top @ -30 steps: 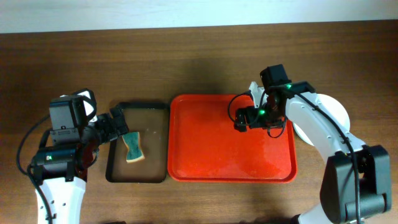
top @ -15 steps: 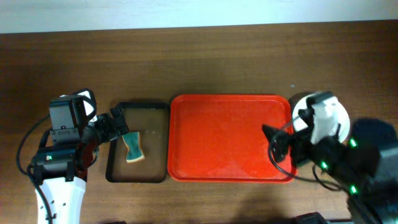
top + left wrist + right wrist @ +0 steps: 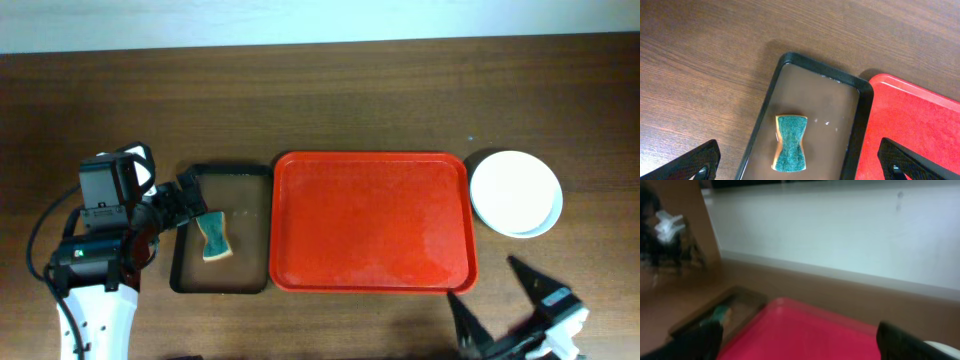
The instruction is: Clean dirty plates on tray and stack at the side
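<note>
Left gripper (image 3: 182, 202), jaws spread wide and holding nothing, hangs over the left rim of the black tray (image 3: 225, 168). A green sponge (image 3: 215, 237) lies on that tray's floor just ahead of it. Right gripper (image 3: 483, 280), also wide open and empty, is moving high above the near edge of the bench (image 3: 320, 100). Ahead and to its left lies the red tray (image 3: 372, 222). Ahead and slightly to its right, the plates (image 3: 515, 190) rest stacked on the bench just beside the red tray's rim, white uppermost.
</note>
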You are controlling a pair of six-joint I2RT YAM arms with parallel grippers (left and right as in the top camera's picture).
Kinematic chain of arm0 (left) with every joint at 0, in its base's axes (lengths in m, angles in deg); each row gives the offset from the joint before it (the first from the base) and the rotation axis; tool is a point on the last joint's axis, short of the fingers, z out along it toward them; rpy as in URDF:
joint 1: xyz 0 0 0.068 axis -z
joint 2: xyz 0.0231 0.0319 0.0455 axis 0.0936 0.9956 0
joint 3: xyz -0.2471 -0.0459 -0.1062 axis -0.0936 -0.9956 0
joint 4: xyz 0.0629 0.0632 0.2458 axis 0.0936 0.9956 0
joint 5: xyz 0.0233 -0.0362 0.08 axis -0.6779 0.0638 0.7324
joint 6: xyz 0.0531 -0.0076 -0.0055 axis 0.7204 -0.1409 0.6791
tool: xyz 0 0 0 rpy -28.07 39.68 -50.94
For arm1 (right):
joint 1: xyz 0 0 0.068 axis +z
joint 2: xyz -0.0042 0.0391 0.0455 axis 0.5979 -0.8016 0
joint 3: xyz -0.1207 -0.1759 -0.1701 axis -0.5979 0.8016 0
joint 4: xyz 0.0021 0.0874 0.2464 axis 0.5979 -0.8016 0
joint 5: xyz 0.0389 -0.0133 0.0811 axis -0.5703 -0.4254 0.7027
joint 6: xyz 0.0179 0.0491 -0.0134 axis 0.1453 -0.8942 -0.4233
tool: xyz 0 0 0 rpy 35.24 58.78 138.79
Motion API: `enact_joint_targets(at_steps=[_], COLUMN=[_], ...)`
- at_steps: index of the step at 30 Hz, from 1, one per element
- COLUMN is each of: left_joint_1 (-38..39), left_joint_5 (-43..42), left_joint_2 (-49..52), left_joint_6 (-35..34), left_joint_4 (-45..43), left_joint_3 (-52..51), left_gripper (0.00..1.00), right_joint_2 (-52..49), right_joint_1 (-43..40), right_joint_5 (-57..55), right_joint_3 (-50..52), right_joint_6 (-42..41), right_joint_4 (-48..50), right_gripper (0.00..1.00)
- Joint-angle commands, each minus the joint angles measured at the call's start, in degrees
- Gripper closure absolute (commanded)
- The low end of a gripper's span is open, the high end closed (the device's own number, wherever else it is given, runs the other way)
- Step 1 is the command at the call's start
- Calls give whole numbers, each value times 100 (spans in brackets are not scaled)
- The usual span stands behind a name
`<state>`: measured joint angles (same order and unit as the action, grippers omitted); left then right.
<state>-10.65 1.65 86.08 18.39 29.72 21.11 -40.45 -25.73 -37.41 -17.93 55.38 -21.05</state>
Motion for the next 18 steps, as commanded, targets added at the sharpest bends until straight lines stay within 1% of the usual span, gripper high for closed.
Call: enact_joint_targets(at_steps=[1,2,4,5,9,18], left_joint_1=[-13,-13,-13,-13,-13,-13], left_joint_5=[42,42,42,42,42,42], left_joint_2=[-20,-20,-20,-20,-20,-20], left_joint_6=[-55,-55,-55,-55,-55,-55], left_joint_4=[-7,-7,-7,-7,-7,-7], left_joint_3=[68,68,68,68,68,68], left_gripper=[1,1,1,1,1,1], right_joint_2=[9,9,9,9,9,11], right_joint_1=[11,-37,-216,-369,-570,-570], right_joint_5=[-286,-284,-282,-284,-483,-927], right_joint_3=[1169,1521,2085,2229,2492,3847], right_joint_6=[-17,-20,-37,-35,-33,-42], right_joint_4=[2743,3794,5477,5755,5860,5917], right_gripper=[1,2,1,1,2,2])
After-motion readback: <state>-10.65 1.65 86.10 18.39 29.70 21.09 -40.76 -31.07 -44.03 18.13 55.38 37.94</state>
